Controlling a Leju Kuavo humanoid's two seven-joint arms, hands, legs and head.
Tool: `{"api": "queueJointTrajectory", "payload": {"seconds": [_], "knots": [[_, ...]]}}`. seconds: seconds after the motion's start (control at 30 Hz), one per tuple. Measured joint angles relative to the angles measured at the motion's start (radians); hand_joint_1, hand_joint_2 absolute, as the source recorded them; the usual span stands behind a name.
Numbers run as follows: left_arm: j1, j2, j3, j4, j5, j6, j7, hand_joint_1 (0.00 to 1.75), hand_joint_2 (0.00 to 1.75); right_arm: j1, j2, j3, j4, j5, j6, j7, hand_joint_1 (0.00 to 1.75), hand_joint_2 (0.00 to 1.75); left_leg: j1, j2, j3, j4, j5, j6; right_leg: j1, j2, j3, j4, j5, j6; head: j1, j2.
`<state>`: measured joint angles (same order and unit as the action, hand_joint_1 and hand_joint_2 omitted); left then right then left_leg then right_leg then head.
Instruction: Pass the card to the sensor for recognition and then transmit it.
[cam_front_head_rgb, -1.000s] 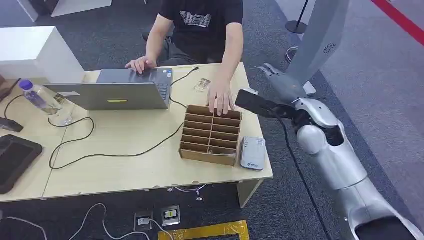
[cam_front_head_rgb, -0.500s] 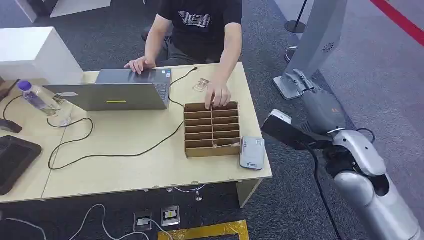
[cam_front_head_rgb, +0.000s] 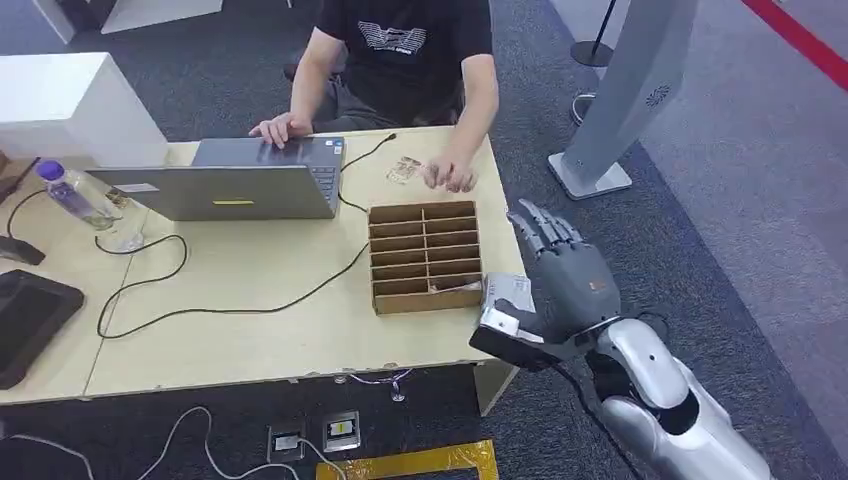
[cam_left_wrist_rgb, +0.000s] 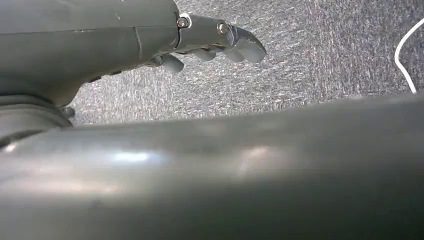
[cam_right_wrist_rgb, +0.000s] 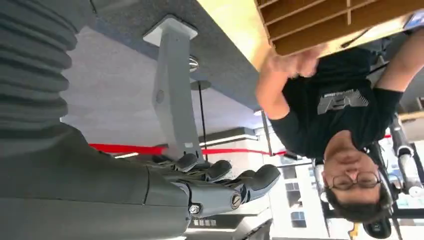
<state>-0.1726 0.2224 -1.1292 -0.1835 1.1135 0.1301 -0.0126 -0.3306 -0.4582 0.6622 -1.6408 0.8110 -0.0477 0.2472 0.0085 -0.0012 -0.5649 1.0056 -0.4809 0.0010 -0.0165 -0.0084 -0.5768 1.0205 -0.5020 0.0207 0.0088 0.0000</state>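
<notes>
My right hand (cam_front_head_rgb: 562, 278) hovers at the table's right edge, its fingers spread and straight, holding nothing. In the right wrist view the fingers (cam_right_wrist_rgb: 225, 182) are bare too. Just beside it lies the grey-white card sensor (cam_front_head_rgb: 506, 298), partly hidden by my wrist. A cardboard box of slots (cam_front_head_rgb: 425, 257) stands left of the sensor, with a small pale item in its nearest right slot (cam_front_head_rgb: 437, 288). A clear card-like item (cam_front_head_rgb: 404, 168) lies near a person's hand (cam_front_head_rgb: 450, 176). My left hand (cam_left_wrist_rgb: 215, 42) hangs over carpet with nothing in its fingers.
A person in a black shirt (cam_front_head_rgb: 405, 50) sits behind the table (cam_front_head_rgb: 250, 330), one hand on a laptop (cam_front_head_rgb: 230, 182). Cables (cam_front_head_rgb: 200, 305), a bottle (cam_front_head_rgb: 70, 195) and a black device (cam_front_head_rgb: 30, 318) lie to the left. A grey pillar stand (cam_front_head_rgb: 620, 100) rises at the right.
My right arm has swung down from beside the table's far right corner to the near right edge by the sensor. The person's hand has left the box and drawn back.
</notes>
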Motion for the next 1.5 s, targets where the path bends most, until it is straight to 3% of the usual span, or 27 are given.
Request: {"api": "queueJointTrajectory", "payload": {"seconds": [0.27, 0.3, 0.37, 0.63, 0.93, 1.1, 1.3, 1.5], "knots": [[0.0, -0.001, 0.006, 0.0, 0.008, 0.008, 0.0, 0.0, 0.0, 0.0, 0.009, 0.019, 0.022, 0.024, -0.014, -0.021, 0.0, 1.75, 0.0, 0.0, 0.0, 0.0, 0.0, 0.0, 0.0, 0.0, 0.0, 0.0, 0.0, 0.0, 0.0, 0.0], [0.0, -0.005, 0.008, 0.0, 0.008, 0.01, 0.0, 0.0, 0.0, -0.003, 0.052, 0.051, 0.099, 0.069, -0.062, -0.061, 0.0, 1.75, 0.0, 0.0, 0.0, 0.0, 0.0, 0.0, 0.0, 0.0, 0.0, 0.0, 0.0, 0.0, 0.0, 0.0], [0.0, -0.011, 0.01, 0.0, 0.008, 0.008, 0.0, 0.0, 0.0, -0.018, 0.101, 0.079, 0.178, 0.092, -0.082, -0.08, 0.0, 1.75, 0.0, 0.0, 0.0, 0.0, 0.0, 0.0, 0.0, 0.0, 0.0, 0.0, 0.0, 0.0, 0.0, 0.0], [-0.001, -0.016, 0.014, 0.0, -0.014, -0.002, 0.0, 0.0, 0.0, -0.067, 0.198, 0.106, 0.305, 0.102, -0.027, -0.073, 0.0, 1.75, 0.0, 0.0, 0.0, 0.0, 0.0, 0.0, 0.0, 0.0, 0.0, 0.0, 0.0, 0.0, 0.0, 0.0], [0.0, -0.014, 0.014, 0.0, -0.032, -0.011, 0.003, 0.0, 0.0, -0.068, 0.256, 0.118, 0.361, 0.104, 0.004, -0.039, 0.0, 1.75, 0.0, 0.0, 0.0, 0.0, 0.0, 0.0, 0.0, 0.0, -0.001, 0.0, 0.0, 0.0, 0.0, 0.0], [0.002, -0.018, 0.014, 0.0, -0.033, -0.009, 0.012, 0.0, 0.0, -0.091, 0.278, 0.119, 0.409, 0.101, 0.003, -0.095, 0.0, 1.75, 0.0, 0.0, 0.0, 0.0, 0.0, 0.0, 0.0, 0.0, 0.0, 0.0, 0.0, 0.0, 0.0, 0.0], [0.004, -0.019, 0.014, 0.0, -0.026, -0.002, 0.016, 0.0, 0.0, -0.113, 0.31, 0.116, 0.446, 0.123, 0.018, -0.12, 0.0, 1.75, 0.0, 0.0, 0.0, 0.0, 0.0, 0.0, 0.0, 0.0, 0.0, 0.0, 0.0, 0.0, 0.0, 0.0], [0.006, -0.016, 0.013, 0.0, -0.027, 0.008, 0.021, 0.0, 0.0, -0.114, 0.34, 0.118, 0.485, 0.159, -0.014, -0.146, 0.0, 1.75, 0.0, 0.0, -0.001, 0.0, 0.0, 0.0, 0.0, 0.0, -0.001, 0.0, 0.0, 0.0, 0.0, 0.0]]}}
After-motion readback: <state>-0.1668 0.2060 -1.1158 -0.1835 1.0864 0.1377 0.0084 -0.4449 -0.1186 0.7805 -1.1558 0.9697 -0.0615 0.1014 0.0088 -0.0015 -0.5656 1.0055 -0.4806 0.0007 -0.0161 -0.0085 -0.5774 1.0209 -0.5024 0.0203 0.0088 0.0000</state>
